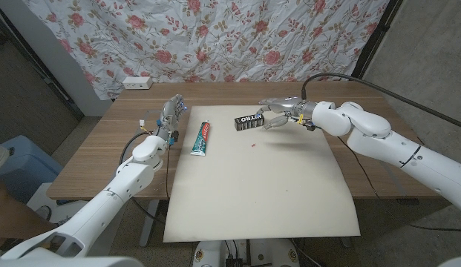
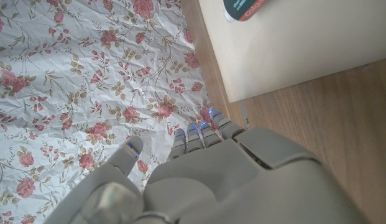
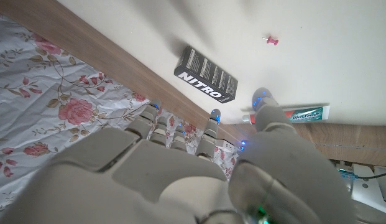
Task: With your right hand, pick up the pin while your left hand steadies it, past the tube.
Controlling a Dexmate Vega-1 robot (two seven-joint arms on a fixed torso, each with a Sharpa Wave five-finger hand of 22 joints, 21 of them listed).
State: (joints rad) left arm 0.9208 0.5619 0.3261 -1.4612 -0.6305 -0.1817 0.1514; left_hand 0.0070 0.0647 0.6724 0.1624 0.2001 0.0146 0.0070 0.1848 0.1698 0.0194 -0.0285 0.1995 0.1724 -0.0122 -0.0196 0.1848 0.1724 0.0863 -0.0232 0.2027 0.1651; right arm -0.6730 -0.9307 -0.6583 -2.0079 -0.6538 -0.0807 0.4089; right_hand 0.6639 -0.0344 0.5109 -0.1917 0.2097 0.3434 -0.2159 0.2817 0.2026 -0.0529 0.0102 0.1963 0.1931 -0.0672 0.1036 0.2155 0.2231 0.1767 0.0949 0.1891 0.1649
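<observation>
1. approach step: the red pin [image 1: 252, 144] lies on the cream mat [image 1: 289, 193], past the toothpaste tube [image 1: 201, 139].
2. right hand [image 1: 278, 115] hovers empty, fingers apart, near the black box [image 1: 248, 120]; left hand [image 1: 171, 115], also empty, waits beside the mat.
3. next move, judged: the right hand lowers onto the pin.

- One pin [image 1: 252, 144], small and red
- One toothpaste tube [image 1: 201, 139]
- One black box [image 1: 248, 120] lettered NITRO
- One cream mat [image 1: 252, 185]
- One power strip [image 1: 137, 82]
- Two robot hands: left hand [image 1: 171, 113], right hand [image 1: 278, 113]
</observation>
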